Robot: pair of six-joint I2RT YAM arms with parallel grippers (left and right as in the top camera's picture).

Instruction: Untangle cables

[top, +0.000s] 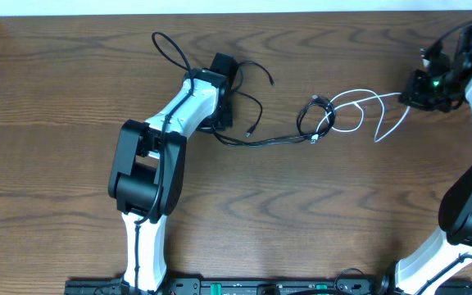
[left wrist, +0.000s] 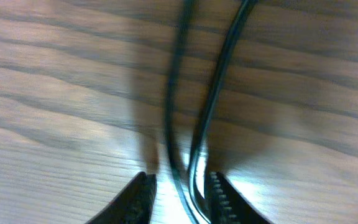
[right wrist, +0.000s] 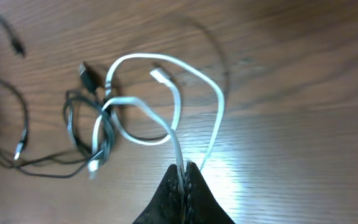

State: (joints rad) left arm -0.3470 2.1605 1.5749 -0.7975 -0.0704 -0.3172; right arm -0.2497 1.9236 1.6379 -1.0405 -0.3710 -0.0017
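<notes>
- Black cable (top: pixel 260 142) and white cable (top: pixel 360 93) knot together mid-desk (top: pixel 301 213), nearer the far edge. Both are thin limp cords on wood grain.
- Left hand (left wrist: pixel 179 186) narrowly parted, serrated pads (left wrist: pixel 219 193) straddling two glossy black strands without pinching them.
- Right hand (right wrist: pixel 184 171) clamped on the white cable. Risk: a hard pull cinches the knot, or the cord slips out.

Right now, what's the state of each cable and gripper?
black cable, slack, coiled end tangled with white cable
white cable, looped, pinched in right gripper
right gripper, shut on white cable
left gripper, open, two black cable strands between its fingers
</notes>
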